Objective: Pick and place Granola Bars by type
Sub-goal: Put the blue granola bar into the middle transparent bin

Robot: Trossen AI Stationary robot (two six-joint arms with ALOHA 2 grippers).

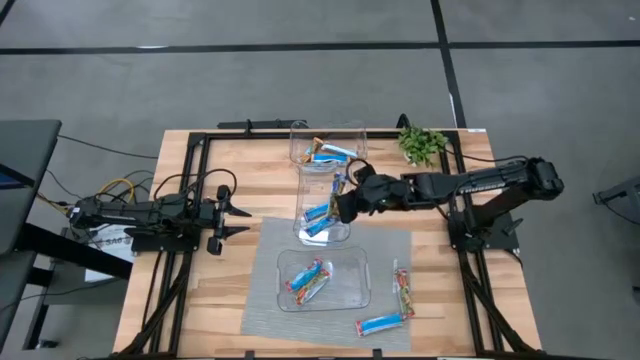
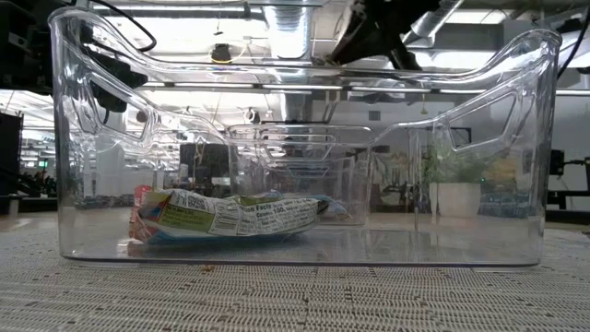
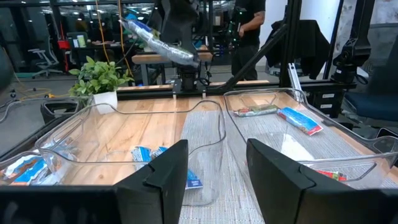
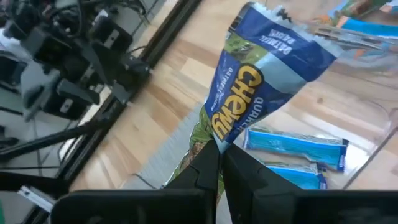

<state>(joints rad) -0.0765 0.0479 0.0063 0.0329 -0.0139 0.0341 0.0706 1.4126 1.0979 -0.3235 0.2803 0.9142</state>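
A blue granola bar [image 4: 261, 87] is gripped by the right pincer [image 4: 217, 163] above the middle bin [image 1: 322, 205]; the left pincer [image 1: 232, 220] is held open near the bench's left edge.

1. The held bar [image 4: 264, 74] is showing a blue wrapper with yellow "CHEWY" lettering, white text and a green patch.
2. The right gripper [image 4: 219, 163] pinching it is showing dark, nearly black fingers.
3. The middle bin [image 1: 325, 205] is looking clear, with blue-and-white bars [image 4: 292, 149] lying inside.
4. The near bin [image 2: 295, 148] is also looking clear, holding multicoloured bars [image 1: 308, 279] in green, yellow and red.
5. The mat [image 1: 262, 310] is showing a grey weave.
6. The table [image 1: 180, 290] is showing pale wood.
7. The plant [image 1: 422, 143] is showing green leaves.
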